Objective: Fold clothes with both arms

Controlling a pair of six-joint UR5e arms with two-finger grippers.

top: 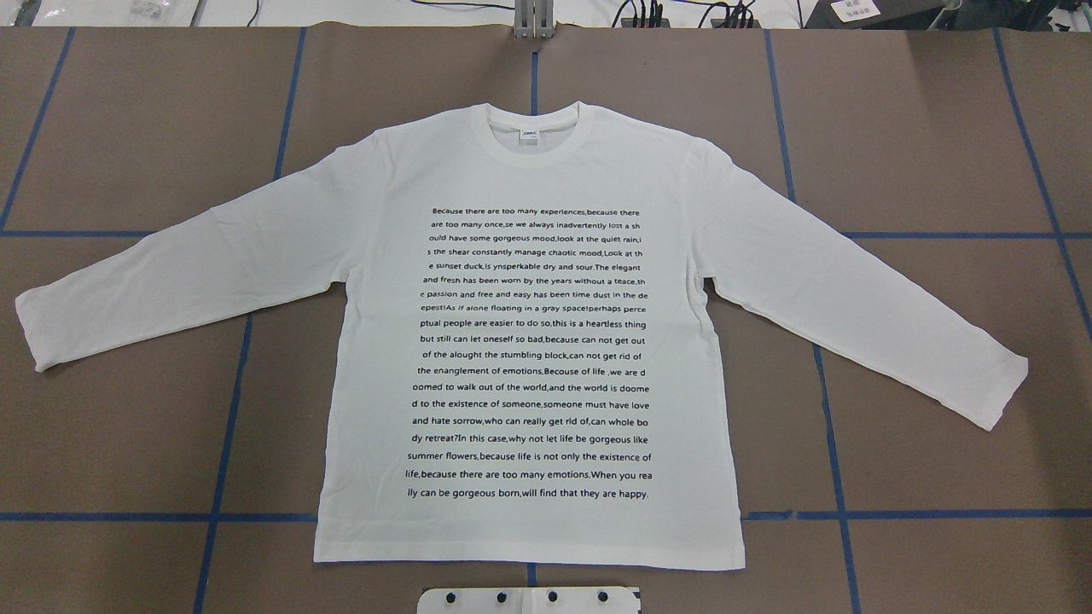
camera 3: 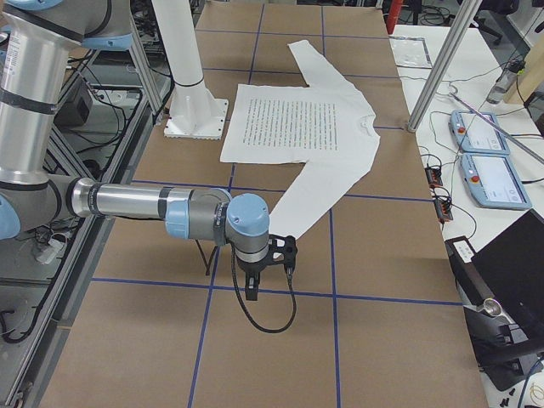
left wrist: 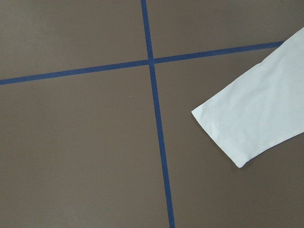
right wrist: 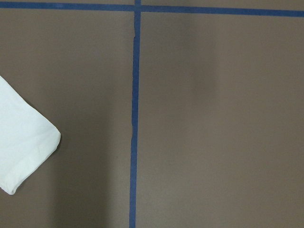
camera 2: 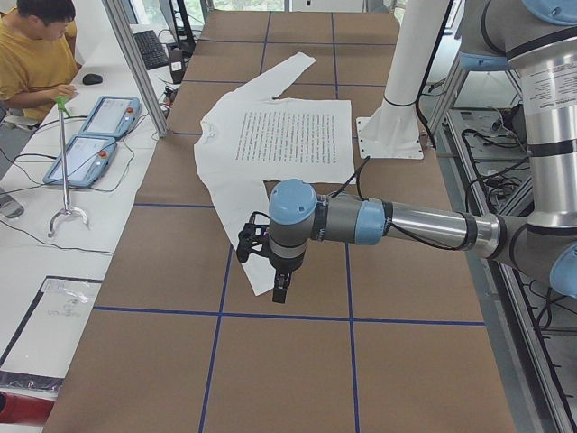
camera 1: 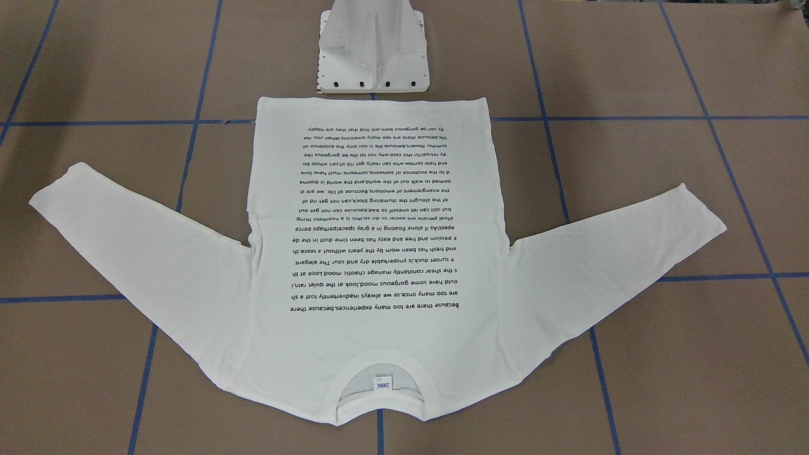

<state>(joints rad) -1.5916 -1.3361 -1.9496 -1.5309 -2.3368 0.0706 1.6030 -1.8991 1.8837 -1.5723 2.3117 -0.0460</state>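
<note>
The clothes are one white long-sleeved T-shirt (top: 367, 341) lying flat on the brown table, printed text up and both sleeves spread outwards. Its ribbed collar (top: 533, 141) lies at the far side from the robot, and the hem reaches the pedestal. In the exterior left view my left gripper (camera 2: 281, 293) hangs above the near sleeve's cuff (camera 2: 261, 271); I cannot tell whether it is open or shut. In the exterior right view my right gripper (camera 3: 252, 293) hangs just past the other cuff (camera 3: 285, 225); again I cannot tell. Each wrist view shows only a cuff (left wrist: 251, 123) (right wrist: 21, 147).
The white pedestal base (camera 1: 373, 50) stands at the shirt's hem. Blue tape lines (top: 247, 341) grid the table. A person (camera 2: 36, 54) sits at a side table with teach pendants (camera 2: 86, 149). The pendants (camera 3: 489, 157) and a dark laptop (camera 3: 510, 255) lie along the operators' side.
</note>
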